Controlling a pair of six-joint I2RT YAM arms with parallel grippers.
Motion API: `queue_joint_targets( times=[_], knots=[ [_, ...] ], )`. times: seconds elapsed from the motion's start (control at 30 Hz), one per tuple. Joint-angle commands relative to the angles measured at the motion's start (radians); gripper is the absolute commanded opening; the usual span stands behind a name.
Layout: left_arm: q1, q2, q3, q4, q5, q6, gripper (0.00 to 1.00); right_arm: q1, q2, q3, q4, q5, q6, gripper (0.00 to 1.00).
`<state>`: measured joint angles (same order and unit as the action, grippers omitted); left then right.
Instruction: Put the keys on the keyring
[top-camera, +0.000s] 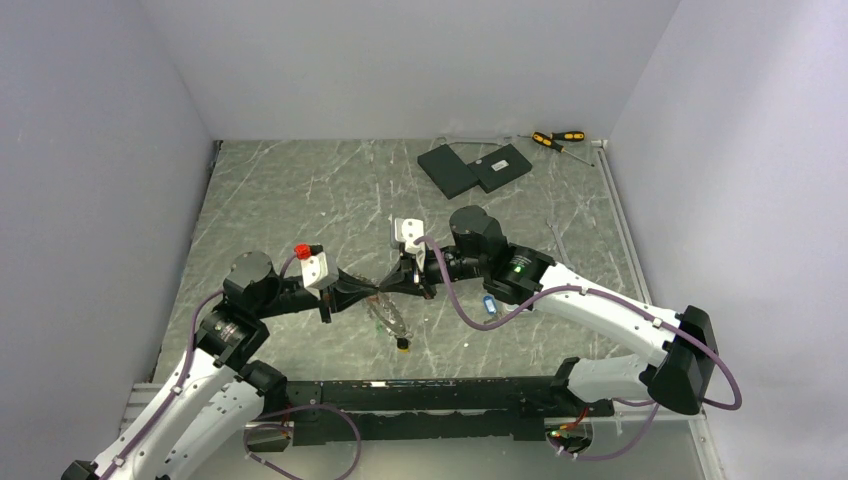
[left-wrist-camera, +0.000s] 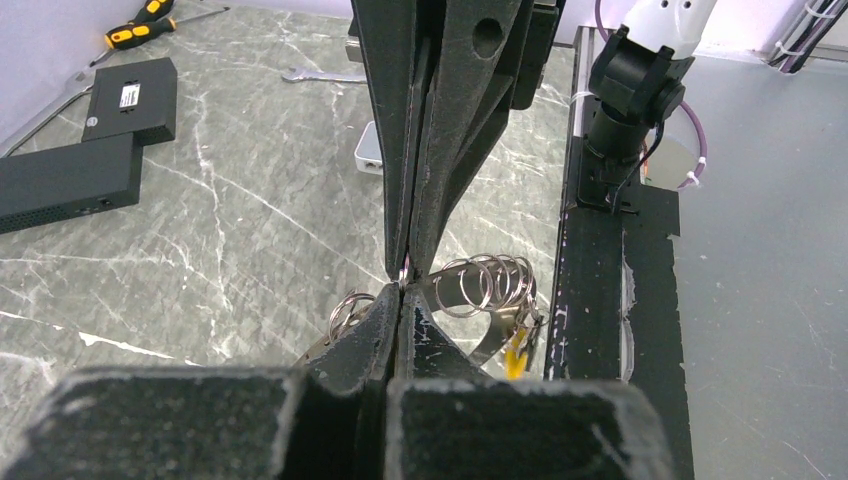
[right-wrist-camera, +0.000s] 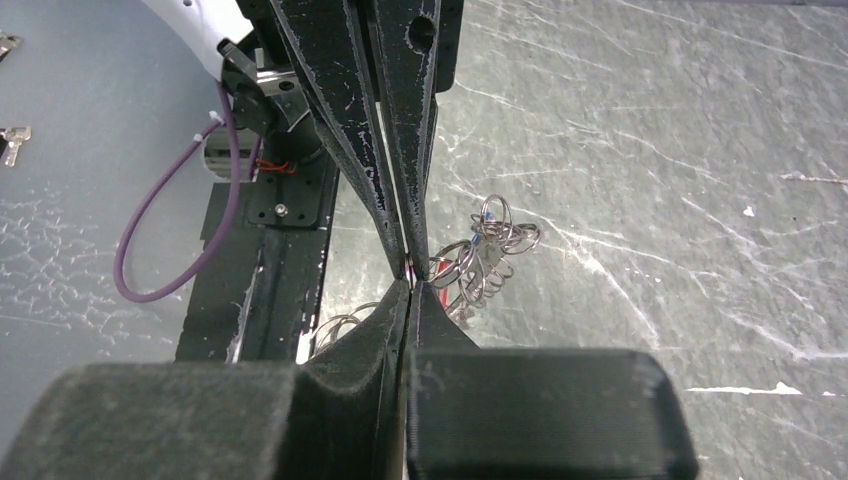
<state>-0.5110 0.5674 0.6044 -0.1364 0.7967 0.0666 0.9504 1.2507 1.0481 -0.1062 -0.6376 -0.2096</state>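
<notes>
The left end effector (left-wrist-camera: 400, 300) and the right end effector (right-wrist-camera: 412, 285) meet tip to tip above the table (top-camera: 300, 190). Each has its fingers pressed together on a thin loop of the keyring (left-wrist-camera: 490, 285). The rest of the keyring hangs below the tips, a bunch of wire loops with a yellow tag (left-wrist-camera: 516, 352) at the bottom. It hangs over the near middle of the table, just ahead of the black rail.

The step in hand looks like prising the ring's coil apart so a key can slide on. To do it well, the two grips should sit just beside each other on the same coil. The pull should be small and sideways, enough to open a gap without bending the wire or letting it slip from the narrow tips. The tips hide the exact contact point, so whether each one holds a separate turn of the coil cannot be told.

By count:
- Two end effectors.
- One keyring, with perhaps five or six small loops showing.
- One yellow tag.
- One blue key (top-camera: 489, 305), lying loose on the table under the right arm.
- Two small grey keys (right-wrist-camera: 10, 140), lying on the pale surface off the table's near edge.
- Two screwdrivers (top-camera: 558, 138), at the far edge.
- Two flat black boxes (top-camera: 475, 167), also at the far edge.
</notes>
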Motion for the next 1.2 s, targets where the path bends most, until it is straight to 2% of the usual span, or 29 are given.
queue_joint_targets(
  times=[0.0, 0.03, 0.1, 0.17, 0.23, 0.43, 0.6, 0.8, 1.0, 1.07, 1.17],
  knots=[
    [0.006, 0.001, 0.032, 0.069, 0.02, 0.009, 0.02, -0.002, -0.006, 0.044, 0.011, -0.009, -0.022, 0.0],
    [0.006, 0.004, 0.035, 0.064, 0.015, 0.007, 0.11, -0.001, -0.01, 0.043, 0.005, -0.002, -0.028, 0.0],
    [0.006, 0.008, 0.042, 0.058, -0.001, -0.003, 0.42, -0.001, -0.02, 0.032, -0.001, 0.016, -0.052, 0.0],
    [0.006, 0.006, 0.042, 0.064, -0.02, -0.017, 0.69, -0.001, -0.036, 0.009, 0.017, 0.029, -0.079, 0.0],
    [0.006, 0.0, 0.04, 0.068, -0.038, -0.028, 0.82, -0.001, -0.052, -0.013, 0.03, 0.04, -0.108, 0.0],
    [0.011, -0.013, 0.044, 0.064, -0.073, -0.043, 0.83, 0.011, -0.079, -0.036, 0.011, 0.123, -0.211, 0.0],
    [0.017, -0.032, 0.067, 0.017, -0.154, -0.022, 0.81, 0.103, -0.107, -0.096, 0.037, 0.367, -0.386, 0.0],
    [0.031, -0.058, 0.088, -0.034, -0.259, -0.012, 0.8, 0.173, -0.177, -0.241, 0.261, 0.529, -0.498, 0.0],
    [0.04, -0.069, 0.121, -0.105, -0.516, -0.023, 0.8, 0.293, -0.217, -0.407, 0.57, 0.751, -0.709, 0.0],
    [0.041, -0.071, 0.13, -0.121, -0.59, -0.036, 0.82, 0.318, -0.221, -0.444, 0.661, 0.785, -0.756, 0.0],
    [0.045, -0.081, 0.132, -0.13, -0.671, -0.059, 0.89, 0.341, -0.222, -0.476, 0.746, 0.818, -0.812, 0.0]
  ],
)
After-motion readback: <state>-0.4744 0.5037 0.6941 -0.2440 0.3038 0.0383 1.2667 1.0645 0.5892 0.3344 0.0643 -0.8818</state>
